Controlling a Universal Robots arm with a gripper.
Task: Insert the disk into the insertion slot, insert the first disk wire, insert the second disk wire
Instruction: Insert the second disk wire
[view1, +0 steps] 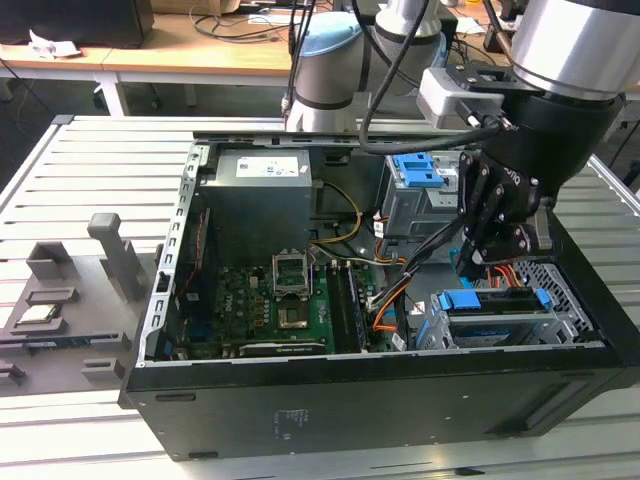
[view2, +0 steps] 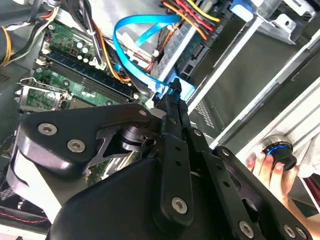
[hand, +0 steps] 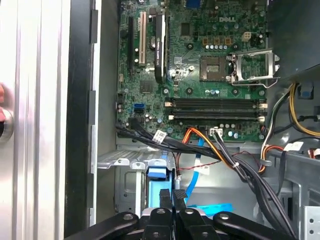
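Note:
The disk (view1: 488, 303), silver in its blue bracket, lies inside the low grey perforated insertion slot (view1: 562, 285) at the case's front corner on the exterior view's right. My black gripper (view1: 480, 258) hangs just behind the disk's rear end. In both wrist views its fingers (view2: 171, 95) are pressed together on the end of a flat blue disk wire (view2: 131, 31) that loops back toward the motherboard. The same wire (hand: 209, 207) runs past the fingertips (hand: 164, 196). A red, yellow and orange wire bundle (view2: 192, 15) reaches the drive's back end.
A taller grey cage with a blue latch (view1: 420, 185) stands behind the slot. The motherboard (hand: 200, 75) and a black cable bundle (hand: 240, 165) lie close by. A person's hand (view2: 265, 167) holds a knob outside the case wall. Grey fixtures (view1: 110, 255) sit on the table at the exterior view's left.

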